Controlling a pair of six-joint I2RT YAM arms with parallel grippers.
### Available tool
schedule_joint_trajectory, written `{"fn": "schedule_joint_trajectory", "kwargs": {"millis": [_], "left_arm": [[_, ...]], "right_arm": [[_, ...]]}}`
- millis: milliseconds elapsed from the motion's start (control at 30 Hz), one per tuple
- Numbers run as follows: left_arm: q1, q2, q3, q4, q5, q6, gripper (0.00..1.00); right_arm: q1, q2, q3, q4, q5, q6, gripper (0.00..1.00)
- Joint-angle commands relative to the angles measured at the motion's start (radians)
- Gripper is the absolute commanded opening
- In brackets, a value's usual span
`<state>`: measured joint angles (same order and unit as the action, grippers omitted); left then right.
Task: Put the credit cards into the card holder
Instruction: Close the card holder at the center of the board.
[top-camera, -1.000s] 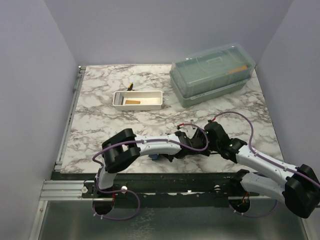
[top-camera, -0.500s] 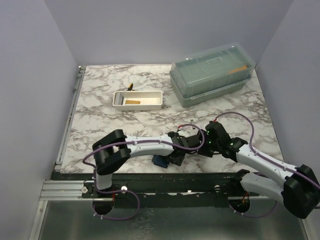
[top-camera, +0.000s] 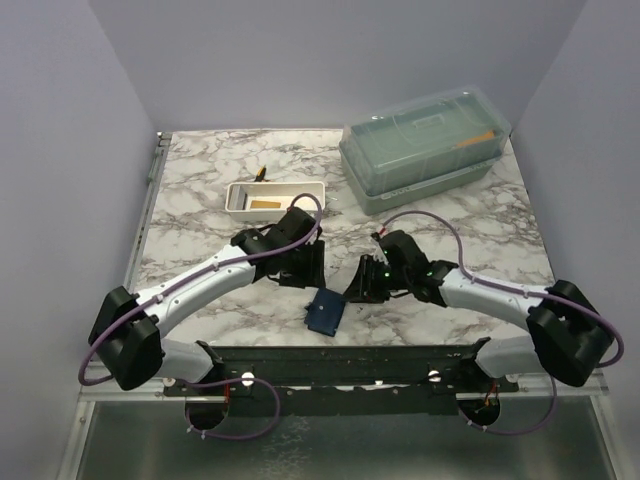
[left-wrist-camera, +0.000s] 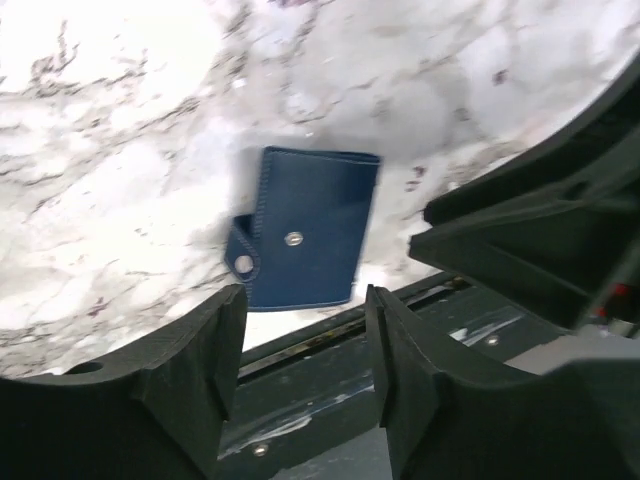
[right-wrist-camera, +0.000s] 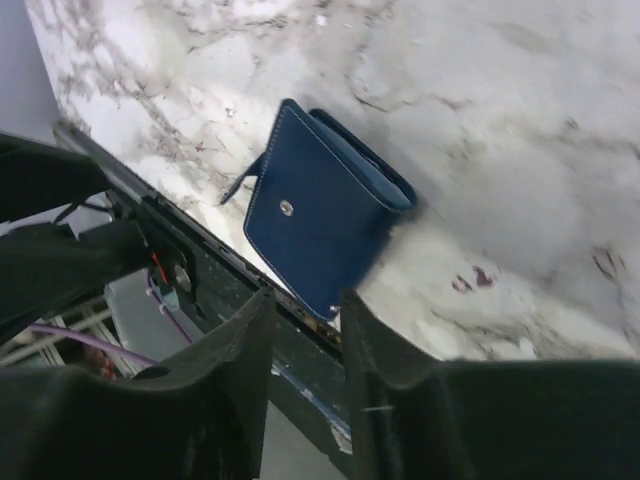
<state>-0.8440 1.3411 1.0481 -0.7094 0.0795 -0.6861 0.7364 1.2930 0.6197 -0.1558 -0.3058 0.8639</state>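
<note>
The card holder (top-camera: 324, 312) is a navy-blue wallet, folded shut, lying flat near the table's front edge. It shows in the left wrist view (left-wrist-camera: 305, 225) and the right wrist view (right-wrist-camera: 320, 215) with its snap on top. My left gripper (top-camera: 300, 268) is open and empty, a little behind and left of the wallet (left-wrist-camera: 305, 390). My right gripper (top-camera: 358, 285) is open and empty just right of it (right-wrist-camera: 305, 340). One orange-tan credit card (top-camera: 265, 204) lies in the white tray (top-camera: 300, 212). No card shows in the wallet.
A large translucent green lidded box (top-camera: 425, 150) stands at the back right, with something orange inside. A small yellow and dark object (top-camera: 260, 173) lies behind the tray. The metal rail (top-camera: 330, 355) runs along the front edge, close to the wallet.
The left gripper has come away from the wallet, which now lies free on the table. The left arm has swung back towards the tray. The right gripper has moved left.
</note>
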Motion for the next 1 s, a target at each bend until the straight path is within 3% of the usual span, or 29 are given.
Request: {"fn": "schedule_joint_trajectory", "kwargs": {"millis": [0, 100, 200, 467, 800, 967], "left_arm": [[0.058, 0.021, -0.077, -0.006, 0.102, 0.089, 0.54], [0.063, 0.044, -0.092, 0.001, 0.069, 0.104, 0.52], [0.063, 0.067, -0.105, 0.018, 0.064, 0.116, 0.48], [0.063, 0.1, -0.11, 0.034, 0.061, 0.13, 0.42], [0.061, 0.161, -0.109, 0.044, 0.091, 0.155, 0.44], [0.059, 0.172, -0.118, 0.049, 0.082, 0.157, 0.33]], "right_arm": [[0.009, 0.119, -0.003, 0.296, -0.168, 0.081, 0.29], [0.017, 0.197, 0.012, 0.346, -0.171, 0.09, 0.18], [0.029, 0.263, 0.029, 0.388, -0.201, 0.091, 0.14], [0.035, 0.332, 0.025, 0.417, -0.202, 0.094, 0.13], [0.034, 0.352, 0.04, 0.393, -0.193, 0.081, 0.12], [0.035, 0.359, 0.041, 0.393, -0.198, 0.078, 0.11]]}}
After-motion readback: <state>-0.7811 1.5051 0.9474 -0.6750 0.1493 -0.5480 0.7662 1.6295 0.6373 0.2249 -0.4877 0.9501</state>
